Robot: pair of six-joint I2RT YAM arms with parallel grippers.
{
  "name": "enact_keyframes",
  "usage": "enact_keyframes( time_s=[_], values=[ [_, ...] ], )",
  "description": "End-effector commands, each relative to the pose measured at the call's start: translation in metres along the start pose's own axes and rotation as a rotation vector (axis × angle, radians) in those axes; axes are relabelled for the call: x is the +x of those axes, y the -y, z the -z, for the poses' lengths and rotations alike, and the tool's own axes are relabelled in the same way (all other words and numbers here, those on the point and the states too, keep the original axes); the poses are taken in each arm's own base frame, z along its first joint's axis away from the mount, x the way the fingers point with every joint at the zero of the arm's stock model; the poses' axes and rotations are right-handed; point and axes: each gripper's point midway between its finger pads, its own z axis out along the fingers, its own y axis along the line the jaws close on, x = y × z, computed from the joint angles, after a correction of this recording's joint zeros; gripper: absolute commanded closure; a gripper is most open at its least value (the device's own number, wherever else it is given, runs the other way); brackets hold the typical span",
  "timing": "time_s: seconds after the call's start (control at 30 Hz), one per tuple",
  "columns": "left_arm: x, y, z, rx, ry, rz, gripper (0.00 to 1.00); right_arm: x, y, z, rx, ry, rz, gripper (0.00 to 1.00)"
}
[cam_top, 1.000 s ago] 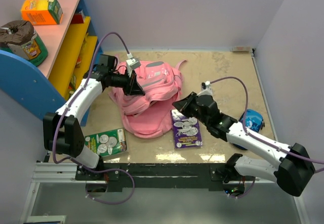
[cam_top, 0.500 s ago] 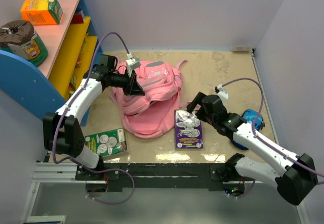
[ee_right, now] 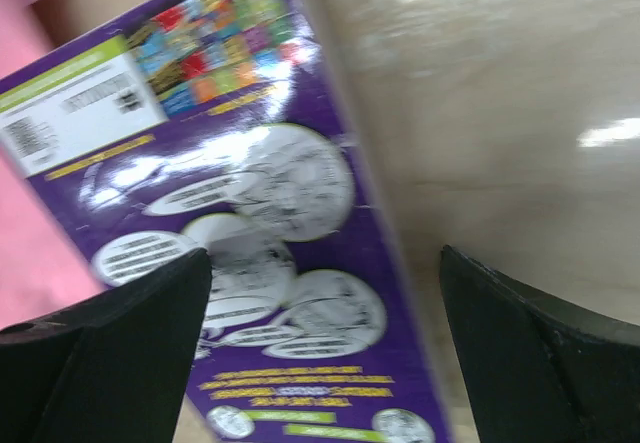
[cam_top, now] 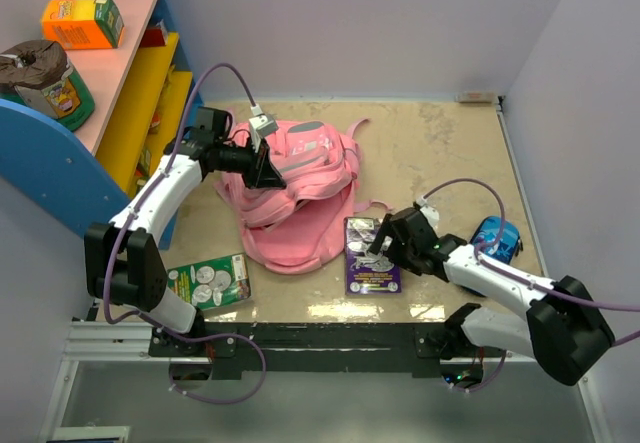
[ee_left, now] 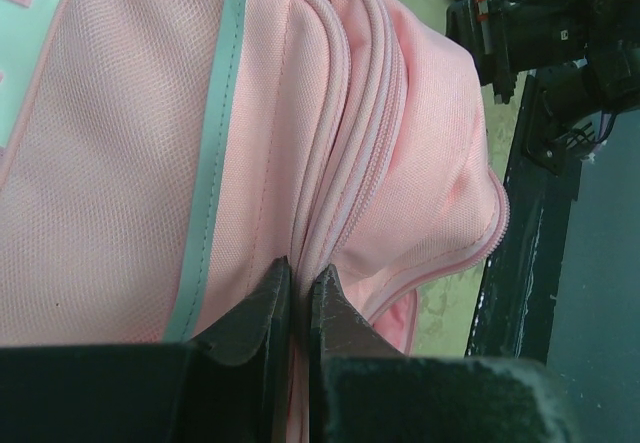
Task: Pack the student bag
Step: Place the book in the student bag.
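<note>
The pink student bag lies on the table, its front flap lifted. My left gripper is shut on the bag's zip edge; in the left wrist view its fingertips pinch the pink seam. A purple booklet with round white pictures lies flat to the right of the bag. My right gripper hangs open just over the booklet's right edge, its jaws wide apart and empty.
A green booklet lies at the front left by the left arm's base. A blue pouch sits at the right behind the right arm. A blue and yellow shelf with a box and a tub stands at the left.
The right gripper has opened, swung back to the right and come down over the purple booklet. The left gripper has kept its hold on the bag.
</note>
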Motion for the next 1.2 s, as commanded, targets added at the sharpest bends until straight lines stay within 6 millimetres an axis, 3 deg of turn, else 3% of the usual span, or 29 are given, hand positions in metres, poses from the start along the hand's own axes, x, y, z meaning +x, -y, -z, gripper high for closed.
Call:
enact_keyframes(
  time_s=[0.0,0.07,0.1,0.27,0.53,0.67,0.8,0.87,1.0,1.1,1.17],
  values=[
    [-0.033,0.024,0.012,0.064,0.071,-0.054,1.00,0.024,-0.050,-0.001,-0.289,-0.105,-0.077,0.01],
    [-0.034,0.025,0.012,0.068,0.073,-0.052,1.00,0.041,-0.060,0.002,-0.349,-0.171,-0.112,0.01],
    [-0.034,0.024,0.011,0.069,0.073,-0.049,1.00,0.040,-0.076,0.006,-0.416,-0.174,-0.121,0.01],
    [-0.035,0.024,0.012,0.066,0.075,-0.042,1.00,0.034,-0.112,0.011,-0.519,-0.201,-0.169,0.02],
    [-0.030,0.023,0.010,0.063,0.067,-0.038,1.00,0.020,-0.190,0.034,-0.721,-0.223,-0.263,0.04],
    [-0.029,0.023,0.010,0.066,0.068,-0.030,1.00,0.015,-0.203,0.033,-0.715,-0.215,-0.295,0.09],
    [-0.029,0.022,0.009,0.071,0.068,-0.025,1.00,-0.003,-0.220,0.035,-0.743,-0.171,-0.355,0.16],
    [-0.030,0.023,0.009,0.076,0.071,-0.021,1.00,-0.008,-0.224,0.026,-0.718,-0.152,-0.390,0.21],
    [-0.031,0.025,0.009,0.076,0.075,-0.022,1.00,-0.024,-0.257,0.025,-0.766,-0.139,-0.432,0.28],
    [-0.031,0.024,0.010,0.069,0.074,-0.024,1.00,-0.021,-0.279,0.017,-0.758,-0.154,-0.416,0.34],
    [-0.031,0.024,0.011,0.066,0.072,-0.024,1.00,-0.021,-0.290,0.023,-0.775,-0.140,-0.431,0.38]
  ],
)
